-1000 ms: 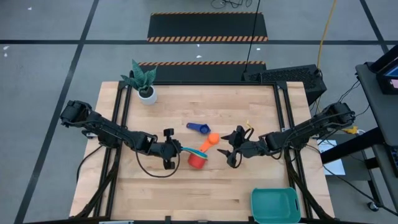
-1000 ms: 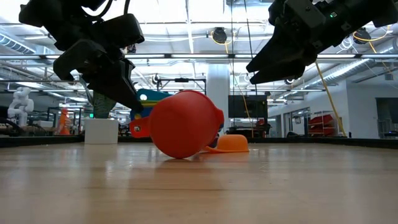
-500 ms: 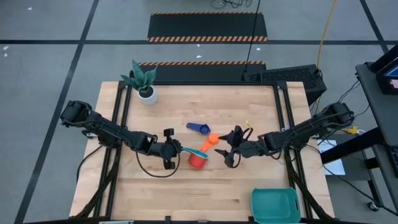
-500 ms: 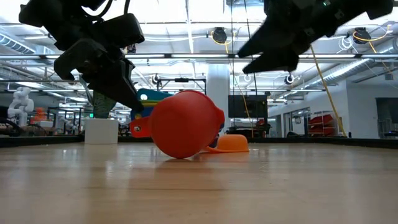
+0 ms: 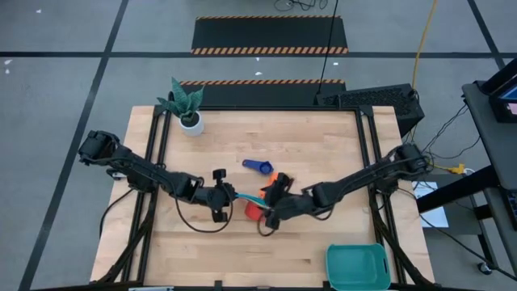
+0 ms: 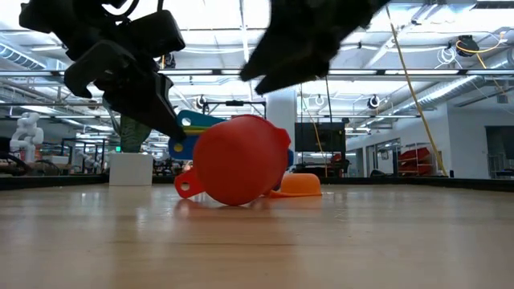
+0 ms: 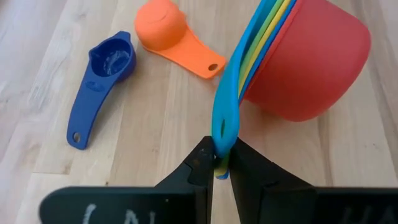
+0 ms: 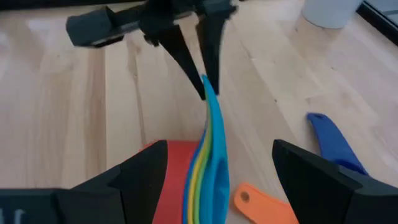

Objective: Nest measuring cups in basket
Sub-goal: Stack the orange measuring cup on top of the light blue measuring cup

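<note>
A red measuring cup (image 6: 237, 160) lies on its side on the table, with light blue, yellow and green cups (image 7: 264, 31) nested inside it. My left gripper (image 7: 219, 155) is shut on their stacked handles. My right gripper (image 8: 217, 149) hangs open just above this stack (image 5: 254, 210), one finger on either side, touching nothing. An orange cup (image 7: 165, 25) and a blue cup (image 7: 102, 81) lie apart on the wood, farther back. The teal basket (image 5: 358, 267) stands at the near right corner. My left gripper pinches the free ends of the stacked handles (image 7: 222, 127) between its two fingers (image 7: 199, 168); the light blue handle is the outermost one showing. The fingers come from the table's left, slanting down, in line with the handles. The stack is tilted, with the red cup's wall (image 6: 233, 197) on the table.
A white pot with a plant (image 5: 191, 121) stands at the far left corner. Bare wood lies between the cups and the basket (image 5: 339, 234).
My right gripper has swept toward the table's left, from beside the orange cup to over the red cup, and has stayed open. The red cup has turned a little, and its own handle has dropped toward the table.
</note>
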`<state>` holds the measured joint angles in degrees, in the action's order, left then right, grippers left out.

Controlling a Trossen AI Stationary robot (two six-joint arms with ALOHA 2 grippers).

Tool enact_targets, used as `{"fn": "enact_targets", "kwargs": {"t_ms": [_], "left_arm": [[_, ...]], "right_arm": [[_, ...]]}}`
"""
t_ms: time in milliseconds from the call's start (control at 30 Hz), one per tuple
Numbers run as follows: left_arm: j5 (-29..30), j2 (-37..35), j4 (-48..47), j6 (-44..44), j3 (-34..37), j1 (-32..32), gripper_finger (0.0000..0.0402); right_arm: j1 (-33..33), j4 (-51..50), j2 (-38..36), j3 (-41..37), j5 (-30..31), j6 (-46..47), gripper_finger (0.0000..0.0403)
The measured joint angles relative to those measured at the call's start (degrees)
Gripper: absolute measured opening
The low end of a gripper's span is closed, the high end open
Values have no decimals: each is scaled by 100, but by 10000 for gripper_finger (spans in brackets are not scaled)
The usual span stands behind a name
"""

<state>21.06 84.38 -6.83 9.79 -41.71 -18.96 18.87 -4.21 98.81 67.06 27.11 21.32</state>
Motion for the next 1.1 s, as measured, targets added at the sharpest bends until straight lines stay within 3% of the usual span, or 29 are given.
{"fn": "enact_targets", "kwargs": {"t_ms": [233,1100], "left_arm": [[11,-2,-24,2,37,-68,40],[2,-2,70,6,44,-66,40]], "right_arm": [[-17,-785,432,955,-8,-108,281],[-202,-516,941,971,-551,219,282]]}}
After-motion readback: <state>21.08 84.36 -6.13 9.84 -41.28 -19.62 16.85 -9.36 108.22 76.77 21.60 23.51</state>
